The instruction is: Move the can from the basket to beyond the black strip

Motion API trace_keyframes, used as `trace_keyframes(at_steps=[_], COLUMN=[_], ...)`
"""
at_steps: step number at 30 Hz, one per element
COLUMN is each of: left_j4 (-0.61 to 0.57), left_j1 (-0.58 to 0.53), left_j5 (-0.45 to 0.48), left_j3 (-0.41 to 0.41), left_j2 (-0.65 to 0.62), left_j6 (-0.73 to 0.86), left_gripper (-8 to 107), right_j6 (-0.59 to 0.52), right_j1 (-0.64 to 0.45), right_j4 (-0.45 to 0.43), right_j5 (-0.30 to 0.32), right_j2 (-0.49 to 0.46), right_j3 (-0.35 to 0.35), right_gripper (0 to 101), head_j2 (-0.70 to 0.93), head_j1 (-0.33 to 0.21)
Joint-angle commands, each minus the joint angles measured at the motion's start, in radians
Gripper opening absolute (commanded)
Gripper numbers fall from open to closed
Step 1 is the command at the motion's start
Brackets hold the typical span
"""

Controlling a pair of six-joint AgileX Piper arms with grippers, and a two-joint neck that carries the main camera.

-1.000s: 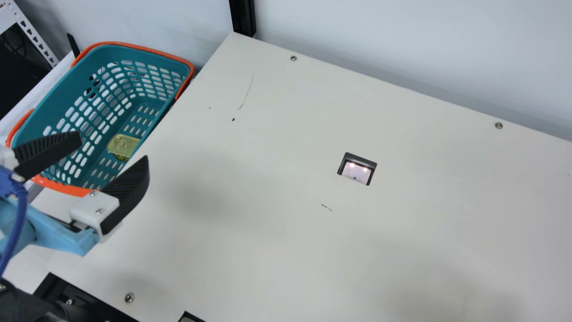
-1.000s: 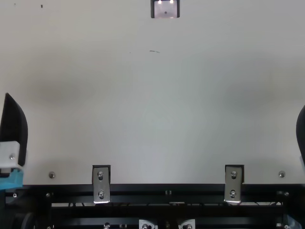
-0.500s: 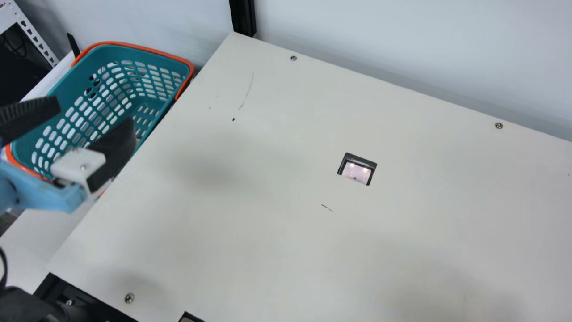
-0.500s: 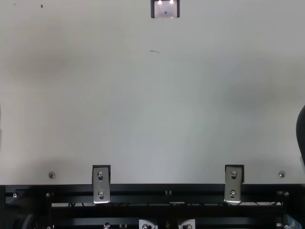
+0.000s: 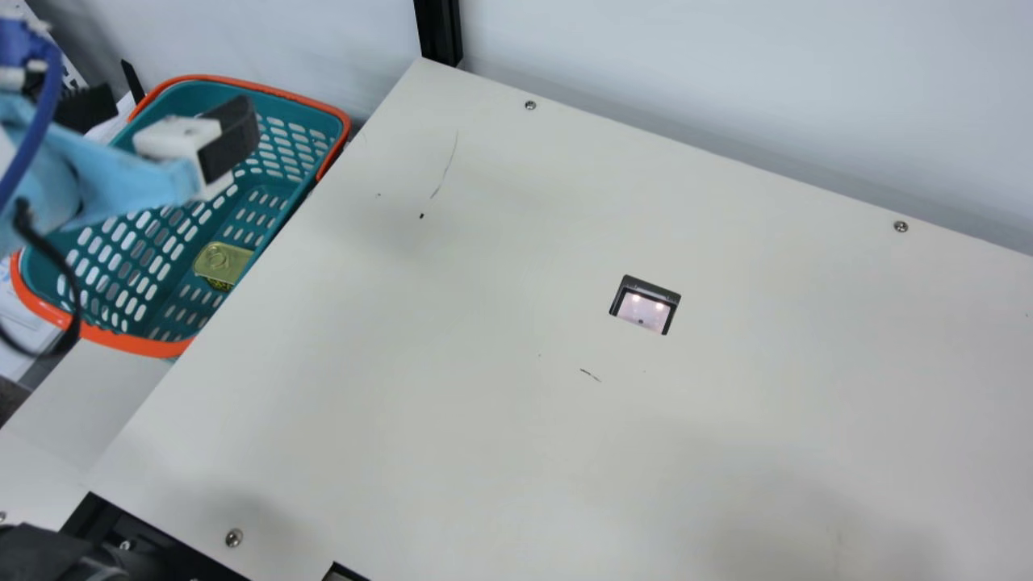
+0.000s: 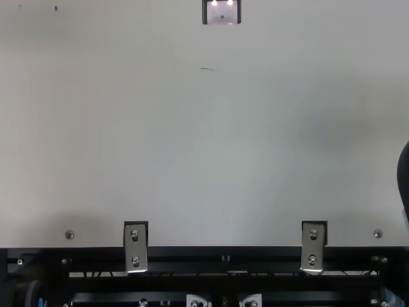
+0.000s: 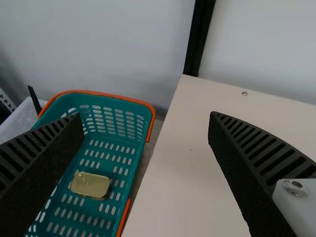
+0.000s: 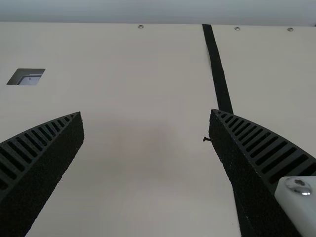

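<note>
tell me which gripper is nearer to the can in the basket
Left. The left gripper hovers by the basket that holds the can; the right gripper is over the table, near the black strip.

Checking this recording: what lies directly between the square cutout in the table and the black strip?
Nothing: the right wrist view shows only bare cream tabletop straight across from the cutout to the black strip.

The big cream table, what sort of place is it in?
Probably a robot lab or workshop: there's a left gripper and a right gripper, plus black metal rails along the table.
</note>
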Motion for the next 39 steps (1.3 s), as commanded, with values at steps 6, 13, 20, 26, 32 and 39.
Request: trace_keyframes(at_steps=[6,13,20,26,32,39], left_j4=[-0.214,-0.312,-0.300,-0.286,-0.241,-0.203], left_j1=[0.196,0.338,0.398,0.405,0.414,0.423], left_j5=[-0.014,0.023,0.049,0.054,0.035,0.005], left_j3=[-0.102,-0.191,-0.249,-0.274,-0.287,-0.312], left_j2=[0.284,0.471,0.624,0.730,0.826,0.941], left_j6=[0.232,0.339,0.276,0.174,0.021,-0.155], left_gripper=[90,90,90,90,90,90], right_j6=[0.000,0.000,0.000,0.000,0.000,0.000], right_j1=[0.000,0.000,0.000,0.000,0.000,0.000], right_j4=[0.000,0.001,0.001,0.001,0.001,0.001], right_j5=[0.000,0.000,0.000,0.000,0.000,0.000], right_j2=[0.000,0.000,0.000,0.000,0.000,0.000], right_j3=[0.000,0.000,0.000,0.000,0.000,0.000], right_gripper=[101,101,101,101,101,101], head_j2=[0.013,0.013,0.013,0.013,0.013,0.013], head_j1=[-0.021,-0.021,-0.021,-0.021,-0.021,-0.021])
